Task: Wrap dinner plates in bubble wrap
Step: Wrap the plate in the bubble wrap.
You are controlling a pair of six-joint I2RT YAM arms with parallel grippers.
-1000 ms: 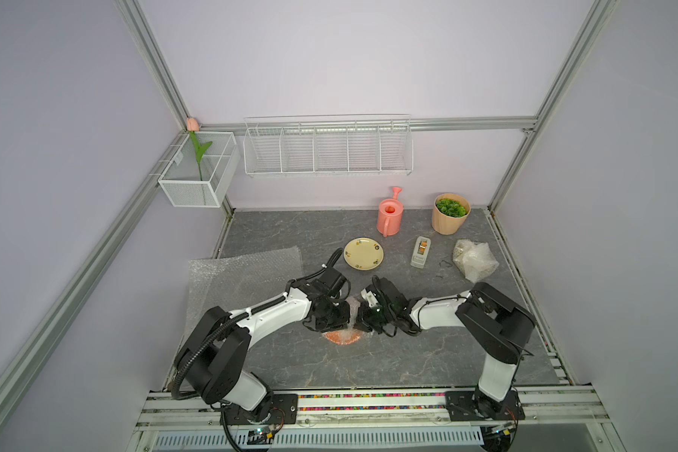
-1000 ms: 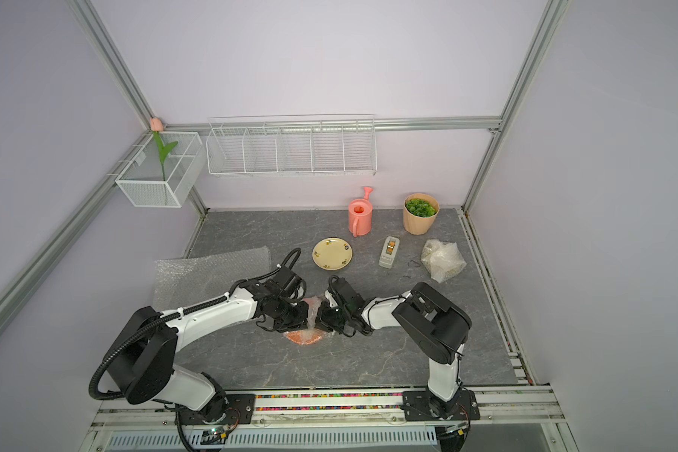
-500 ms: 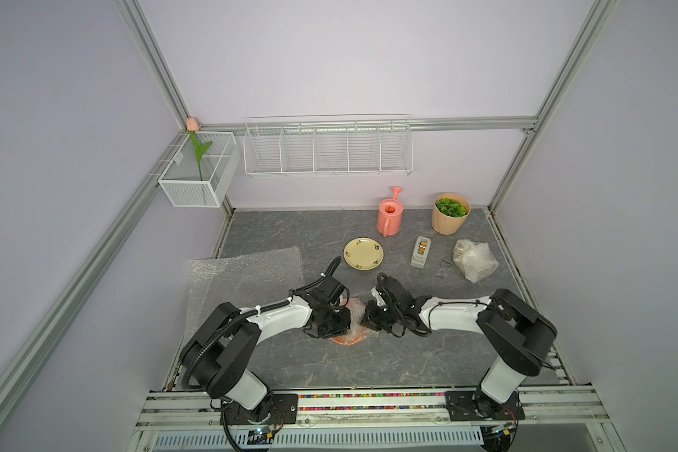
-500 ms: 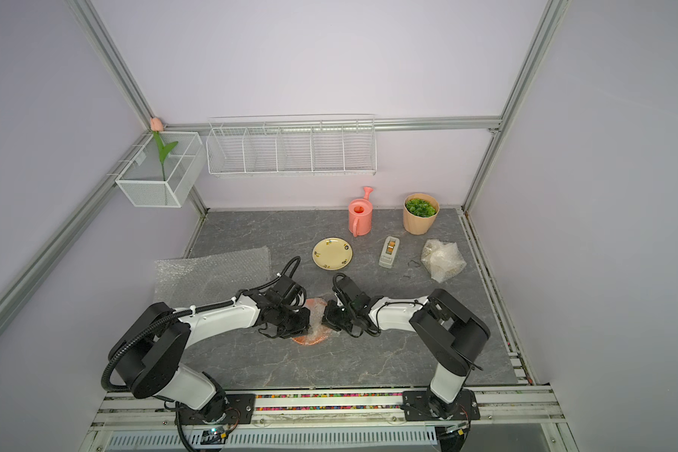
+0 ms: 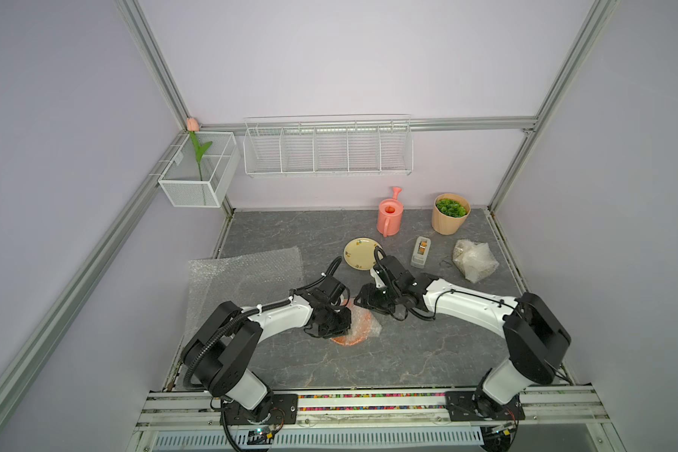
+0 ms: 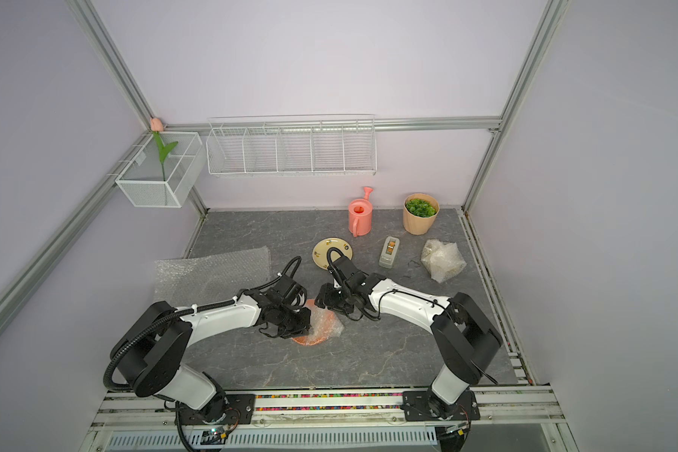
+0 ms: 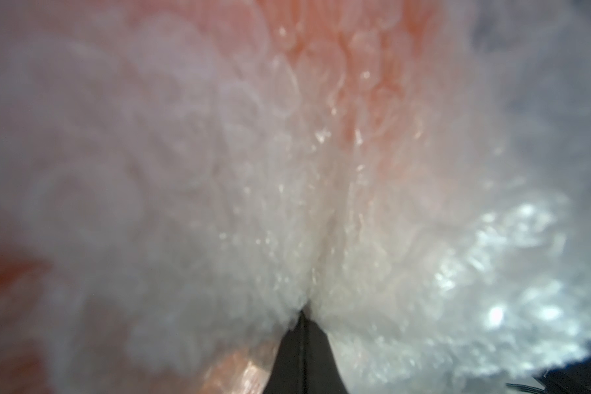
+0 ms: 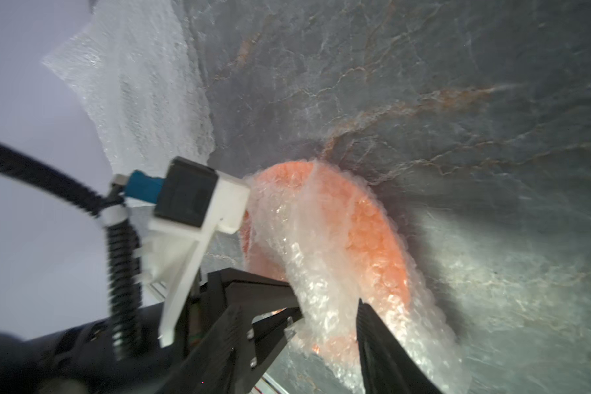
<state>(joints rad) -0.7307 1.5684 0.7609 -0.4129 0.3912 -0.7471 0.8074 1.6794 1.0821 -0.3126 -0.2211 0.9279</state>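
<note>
The job looks partly done: in both top views a crumpled wrapped bundle (image 5: pixel 474 260) sits at the right of the table (image 5: pixel 408 352), seemingly a finished plate. The yellow plate (image 5: pixel 360 254) lies bare above centre, and a flat spare sheet (image 5: pixel 247 274) waits at the left. The orange plate (image 5: pixel 345 340) at mid-frame is half covered: bubble wrap (image 8: pixel 321 259) is folded over it, yet the orange rim shows bare along its lower edge. The left gripper (image 7: pixel 302 354) has its jaws pressed together with the wrap's creases gathering at their tips, so it appears to pinch the wrap right over the plate. The right gripper (image 8: pixel 325 324) stands with jaws apart, in the air above the plate's edge, gripping nothing. What is left, I judge, is closing this wrap, then the yellow plate.
</note>
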